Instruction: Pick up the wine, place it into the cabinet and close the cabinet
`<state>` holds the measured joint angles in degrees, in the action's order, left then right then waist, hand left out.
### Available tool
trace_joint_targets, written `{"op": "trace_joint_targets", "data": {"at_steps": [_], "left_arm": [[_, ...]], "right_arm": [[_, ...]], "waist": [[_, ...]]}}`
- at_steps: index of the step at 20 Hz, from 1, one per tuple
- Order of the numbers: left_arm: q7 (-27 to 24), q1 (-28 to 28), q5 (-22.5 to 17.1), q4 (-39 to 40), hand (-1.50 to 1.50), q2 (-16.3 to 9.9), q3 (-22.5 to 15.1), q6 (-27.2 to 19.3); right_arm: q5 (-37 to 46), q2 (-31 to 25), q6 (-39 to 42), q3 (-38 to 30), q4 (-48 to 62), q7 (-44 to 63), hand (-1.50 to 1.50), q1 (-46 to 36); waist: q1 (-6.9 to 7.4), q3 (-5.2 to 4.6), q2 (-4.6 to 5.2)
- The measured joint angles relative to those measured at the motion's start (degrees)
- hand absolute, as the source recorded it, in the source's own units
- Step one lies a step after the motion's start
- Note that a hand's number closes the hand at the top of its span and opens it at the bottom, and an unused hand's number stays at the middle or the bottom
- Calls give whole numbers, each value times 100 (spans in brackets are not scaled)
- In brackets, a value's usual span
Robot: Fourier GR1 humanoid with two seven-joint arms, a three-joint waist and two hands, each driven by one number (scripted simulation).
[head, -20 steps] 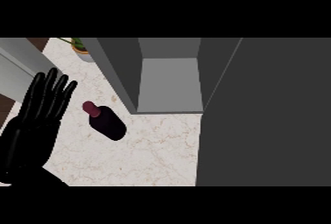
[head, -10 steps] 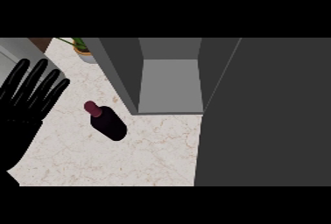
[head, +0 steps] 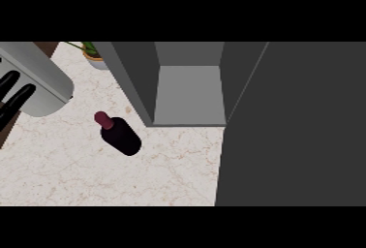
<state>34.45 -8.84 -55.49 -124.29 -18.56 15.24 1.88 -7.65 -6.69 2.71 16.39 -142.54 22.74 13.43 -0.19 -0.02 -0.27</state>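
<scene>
The wine bottle [head: 121, 137] is dark with a maroon cap and stands on the marble counter [head: 107, 174], just left of the cabinet. The grey cabinet [head: 190, 94] stands open, and its inside shelf is bare. Its dark door [head: 293, 126] swings out toward me and fills the right side of the view. Only the straight black fingers of my left hand [head: 14, 97] show, at the left edge. They lie beside a grey rounded appliance, well left of the bottle and apart from it. My right hand does not show.
A small potted plant [head: 93, 54] stands at the back, left of the cabinet. A dark strip at the far left marks the counter's edge [head: 6, 135].
My left hand has pulled away to the left edge, so only its fingers remain. More of the grey appliance now shows at the upper left. The bottle and cabinet have not moved.
</scene>
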Motion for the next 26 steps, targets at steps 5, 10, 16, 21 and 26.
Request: {"op": "trace_joint_targets", "data": {"at_steps": [5,10,16,21,26], "left_arm": [[213,17,-204,-248,-150,-107,215,-216],[397,9,-382,-386,-150,-226,436,-393],[465,-111,-478,-304,-150,-392,756,-527],[351,-174,-416,-20,-150,-413,849,-349],[14,3,1,375,-150,-271,800,47]], "right_arm": [[111,38,-187,259,-117,169,-150,31],[195,51,-372,410,-151,364,-150,-152],[261,-18,-484,579,-184,429,-150,-190],[330,-63,-575,704,-179,344,-150,-150],[358,-56,-655,573,-155,306,-150,-231]], "waist": [[-17,0,-2],[-14,-1,0],[-46,-1,-2],[-58,-1,3],[-54,0,15]]}}
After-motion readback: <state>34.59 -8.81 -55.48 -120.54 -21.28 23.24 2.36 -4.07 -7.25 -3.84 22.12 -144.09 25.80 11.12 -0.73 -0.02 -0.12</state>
